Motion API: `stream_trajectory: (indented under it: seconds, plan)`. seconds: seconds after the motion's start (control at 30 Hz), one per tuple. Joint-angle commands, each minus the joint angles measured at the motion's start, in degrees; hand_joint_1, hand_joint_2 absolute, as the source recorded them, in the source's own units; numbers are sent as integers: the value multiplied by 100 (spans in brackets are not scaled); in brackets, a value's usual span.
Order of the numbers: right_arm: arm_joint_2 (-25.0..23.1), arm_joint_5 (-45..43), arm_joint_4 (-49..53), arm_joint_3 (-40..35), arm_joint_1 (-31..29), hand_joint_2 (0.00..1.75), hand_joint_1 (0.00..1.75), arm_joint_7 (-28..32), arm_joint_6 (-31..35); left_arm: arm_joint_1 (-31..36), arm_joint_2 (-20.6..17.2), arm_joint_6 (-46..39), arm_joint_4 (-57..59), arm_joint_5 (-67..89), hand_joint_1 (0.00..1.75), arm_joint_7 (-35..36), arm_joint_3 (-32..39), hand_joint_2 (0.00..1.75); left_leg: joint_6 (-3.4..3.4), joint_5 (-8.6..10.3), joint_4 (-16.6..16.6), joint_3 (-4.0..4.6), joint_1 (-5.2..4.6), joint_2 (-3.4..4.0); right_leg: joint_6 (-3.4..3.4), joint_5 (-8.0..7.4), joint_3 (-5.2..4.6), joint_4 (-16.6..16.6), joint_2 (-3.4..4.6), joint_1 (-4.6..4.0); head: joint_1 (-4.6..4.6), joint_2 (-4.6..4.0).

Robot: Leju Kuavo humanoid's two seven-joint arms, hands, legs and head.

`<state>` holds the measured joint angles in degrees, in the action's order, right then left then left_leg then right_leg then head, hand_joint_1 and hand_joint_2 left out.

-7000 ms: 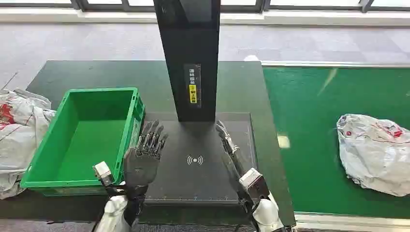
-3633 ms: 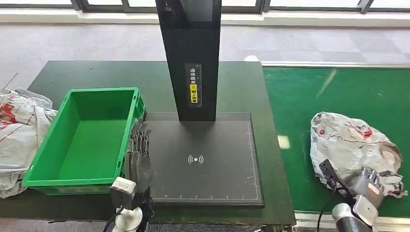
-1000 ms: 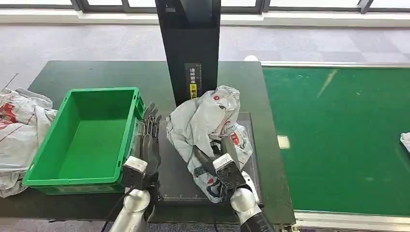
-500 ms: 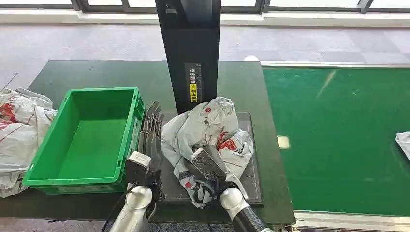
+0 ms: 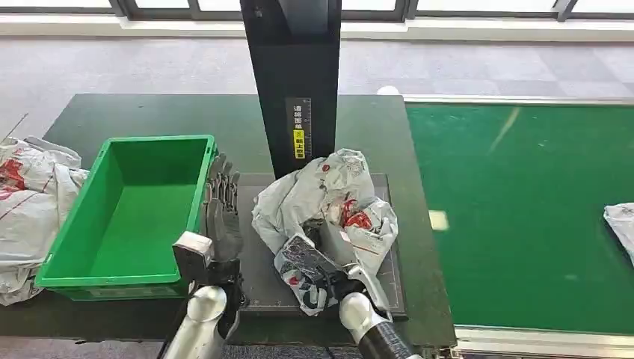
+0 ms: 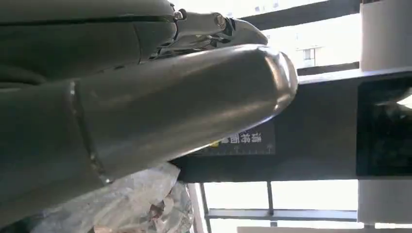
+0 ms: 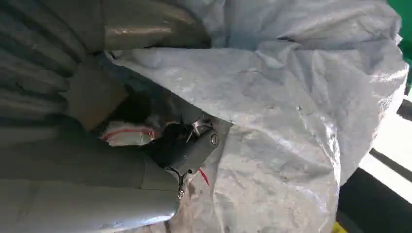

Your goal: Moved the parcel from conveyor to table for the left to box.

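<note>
The right hand [image 5: 323,258] comes in from the near edge of the table [image 5: 149,112], forearm angled forward and toward the robot's left, and is buried in the near folds of the parcel [image 5: 329,202]. In the right wrist view its fingers [image 7: 187,145] are spread open in the grey plastic and do not grip the parcel [image 7: 291,121]. The left hand [image 5: 221,217] stands upright just beside the near right wall of the green crate [image 5: 202,217], palm facing the parcel, its fingers [image 5: 221,179] straight, held apart and holding nothing; it is near the parcel but not touching it. In the left wrist view the left hand [image 6: 145,107] sits close to the lens, with crumpled grey plastic of the parcel [image 6: 141,208] beyond it. The parcel is a crumpled grey plastic bag with red markings, lying on the black scanner pad [image 5: 258,262] at the foot of the black post [image 5: 295,75], between the two hands. Its long axis runs roughly from the near edge of the pad toward the post, with its far end bunched up higher beside the post's base. A second grey bag [image 5: 619,224] lies on the green conveyor [image 5: 523,187] at the right, and more bags [image 5: 30,194] lie to the left of the crate.
</note>
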<state>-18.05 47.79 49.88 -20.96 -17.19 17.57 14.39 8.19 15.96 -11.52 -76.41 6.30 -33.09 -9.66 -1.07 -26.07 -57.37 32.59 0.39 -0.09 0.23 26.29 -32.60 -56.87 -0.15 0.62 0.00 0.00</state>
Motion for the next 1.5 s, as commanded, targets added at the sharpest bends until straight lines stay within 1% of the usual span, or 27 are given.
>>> stream_trajectory:
  seconds: [0.03,0.1,0.13,0.17,0.2,0.23,0.27,0.37,0.5,0.53,0.57,0.63,0.73,0.8,0.83,0.87,0.93,0.97,1.0,1.03,1.1,1.13,1.2,1.3,1.33,1.4,1.5]
  plan:
    - [429,481,2363,-230,1241,0,0,208,252,-458,70,-18,-139,-12,0,-109,264,0,3,-2,10,-9,0,-12,0,5,14,12,-11,-1,0,0]
    - [408,393,2554,-208,1325,0,0,280,234,-453,78,-14,-115,-7,0,-124,264,0,4,-3,13,-9,-1,-12,0,5,17,14,-10,1,2,0]
    - [395,311,2749,-118,1413,0,0,384,416,-452,81,-111,-125,93,0,-194,269,0,5,-4,16,-10,-1,-8,0,4,17,17,-7,1,0,0]
    - [499,415,2880,-170,1450,0,0,283,242,-442,90,-124,-137,117,0,-203,273,0,4,-7,9,-5,0,-7,-1,5,11,11,-4,-1,0,0]
    - [612,749,2867,-336,1393,0,0,215,56,-414,87,-131,-154,111,0,-201,304,0,7,-8,14,-8,0,-6,-1,5,13,15,-3,-1,0,0]
    - [590,783,2870,-360,1371,0,0,303,137,-394,88,-127,-164,84,0,-187,332,0,6,-4,9,2,0,-16,0,5,6,12,-13,-1,2,0]
    - [462,333,2880,-217,1323,0,0,537,176,-377,108,-100,-215,-15,0,-146,413,0,7,-3,15,-1,1,-17,-1,3,11,19,-14,-2,0,0]
    - [466,298,2912,-189,1279,0,0,536,138,-376,105,-89,-240,-28,0,-132,427,0,5,-4,7,6,0,3,-1,-1,-2,9,5,-1,2,0]
    - [465,249,2923,-177,1289,0,0,557,112,-396,125,-90,-250,-57,0,-124,439,0,6,-1,10,4,2,-1,-1,-2,0,15,0,-4,0,0]
    - [522,335,2865,-244,1236,0,0,484,-85,-410,147,-114,-279,-128,0,-108,483,0,5,-2,7,8,0,-2,0,0,-3,10,-1,-1,0,0]
    - [539,469,2828,-289,1194,0,0,456,-88,-422,149,-131,-301,-153,0,-95,507,0,6,1,15,2,1,1,-1,-4,3,20,1,-2,0,0]
    - [480,344,2815,-255,1166,0,0,531,-129,-486,123,-158,-335,-179,0,103,522,0,3,-3,6,6,0,8,0,-1,-5,8,9,0,0,0]
    - [493,292,2975,-228,1204,0,0,631,-63,-569,106,-336,-389,17,0,67,465,0,4,-3,11,1,1,9,-1,-2,1,13,11,-2,0,0]
    - [514,163,3092,-231,1216,0,0,740,-134,-557,131,-477,-352,129,0,206,443,0,4,-2,12,2,1,0,0,0,4,15,1,-2,2,0]
    - [587,383,3127,-327,1191,0,0,652,-242,-512,152,-671,-290,231,0,224,446,0,3,-3,7,5,-2,-1,1,1,1,8,0,1,2,0]
    - [554,528,3170,-320,1205,0,0,712,25,-495,152,-818,-272,331,0,192,428,0,5,-4,9,3,-1,2,0,1,2,11,3,0,0,0]
    - [416,-471,3742,-113,1395,0,0,1403,452,-446,94,-1114,-179,728,0,-74,181,0,5,-2,11,4,-1,1,0,0,1,12,1,0,0,0]
    - [475,-803,4089,-59,1506,175,0,1576,484,-415,56,-1228,-75,1025,0,-212,-6,0,4,-2,6,7,0,-2,0,0,0,8,-1,0,0,0]
    - [502,-1352,4640,69,1734,175,0,1888,577,-315,-113,-1134,221,1771,0,59,-421,0,5,-1,4,14,-1,-15,0,4,-4,4,-14,0,2,0]
    - [543,-1570,5005,182,1942,175,0,1993,637,-213,-300,-448,468,2171,0,355,-814,0,4,3,2,19,-5,-35,1,8,-4,2,-34,4,0,0]
    - [667,-1760,5450,325,2396,175,0,2199,708,-254,-261,-601,684,2878,0,293,-982,0,5,6,8,14,-5,-57,2,11,3,11,-56,4,0,0]
    - [787,-1858,5655,232,2488,175,0,2243,791,-220,-297,-821,819,3370,0,461,-1085,175,7,6,13,10,-5,-59,2,11,11,17,-58,4,0,0]
    - [988,-1992,5846,20,2528,175,0,2243,956,-166,-280,-1095,954,3804,0,594,-1137,175,8,3,16,-2,-6,-55,4,9,23,27,-54,5,2,0]
    - [1008,-2000,5819,-22,2518,175,0,2243,1011,-128,-248,-1093,1006,3825,0,598,-1125,175,13,-12,7,5,-7,-15,3,6,4,17,-17,6,0,0]
    - [1034,-2095,5745,-71,2391,175,0,2243,987,-77,-285,-1074,1058,4123,0,687,-1179,175,12,-13,5,7,-6,-6,1,3,-1,16,-11,4,0,0]
    - [948,-2313,5630,168,2154,175,0,2243,714,9,-286,-875,1301,4791,0,1042,-1337,175,13,-8,14,3,-5,-14,0,1,6,26,-19,3,2,0]
    - [913,-2408,5653,367,2037,175,0,2243,410,116,-244,-975,1652,5512,0,1509,-1448,175,12,-10,4,8,-7,2,1,-2,-6,14,-2,4,0,0]
